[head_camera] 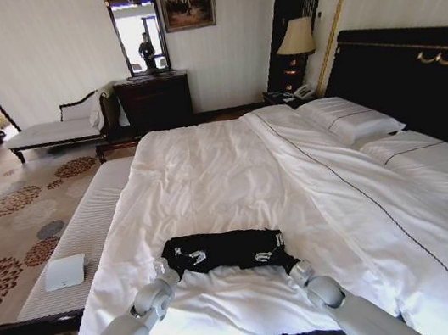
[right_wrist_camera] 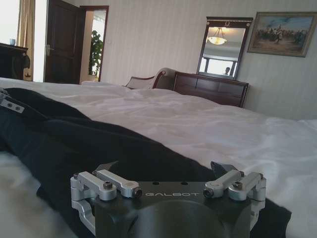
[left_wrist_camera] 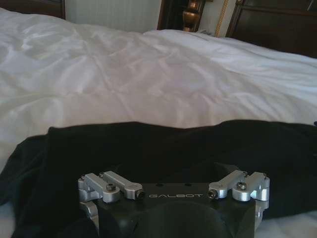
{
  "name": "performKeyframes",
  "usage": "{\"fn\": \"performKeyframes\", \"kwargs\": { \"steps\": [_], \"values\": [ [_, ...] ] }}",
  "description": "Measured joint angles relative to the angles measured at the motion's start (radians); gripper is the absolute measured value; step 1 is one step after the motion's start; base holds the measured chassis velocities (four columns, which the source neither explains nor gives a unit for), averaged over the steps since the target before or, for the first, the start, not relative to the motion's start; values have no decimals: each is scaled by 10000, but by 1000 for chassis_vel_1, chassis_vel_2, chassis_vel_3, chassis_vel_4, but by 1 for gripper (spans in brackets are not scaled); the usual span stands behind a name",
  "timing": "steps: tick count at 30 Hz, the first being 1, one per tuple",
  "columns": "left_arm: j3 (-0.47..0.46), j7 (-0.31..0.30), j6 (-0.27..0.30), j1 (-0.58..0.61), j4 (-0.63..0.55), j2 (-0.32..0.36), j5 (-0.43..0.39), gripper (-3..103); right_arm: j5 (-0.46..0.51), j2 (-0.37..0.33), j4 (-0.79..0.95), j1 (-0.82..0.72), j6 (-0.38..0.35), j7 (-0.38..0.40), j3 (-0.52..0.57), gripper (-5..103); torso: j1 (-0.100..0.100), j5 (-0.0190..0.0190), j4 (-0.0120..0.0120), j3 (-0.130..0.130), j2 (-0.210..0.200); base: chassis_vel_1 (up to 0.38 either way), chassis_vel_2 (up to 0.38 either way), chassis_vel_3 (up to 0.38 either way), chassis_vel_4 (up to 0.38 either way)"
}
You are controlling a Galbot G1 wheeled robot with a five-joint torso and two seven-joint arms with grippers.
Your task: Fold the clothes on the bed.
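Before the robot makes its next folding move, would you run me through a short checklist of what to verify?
1. T-shirt lies on the bed, already a narrow band: ok.
2. Left gripper at the shirt's left end: ok.
3. Right gripper at the shirt's right end: ok.
4. Fabric actually pinched by either gripper: no, both grippers are open.
5. Duvet beyond the shirt free of other items: ok.
6. Band lying even, without bunching: not ok, edges look rumpled.
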Motion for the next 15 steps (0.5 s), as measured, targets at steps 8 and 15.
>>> {"fn": "performKeyframes", "kwargs": {
  "steps": [8,15],
  "values": [
    [-1029,387,-596,569,658,561,458,100,-222,-294,-180,-897,393,-215,661,100,-3,0,-1,-2,2,0,0,0,0],
    [-1844,385,-883,743,1002,684,372,100,-321,-448,-91,-1377,592,-137,1126,100,-3,-1,-1,-2,2,0,0,0,0]
  ]
}}
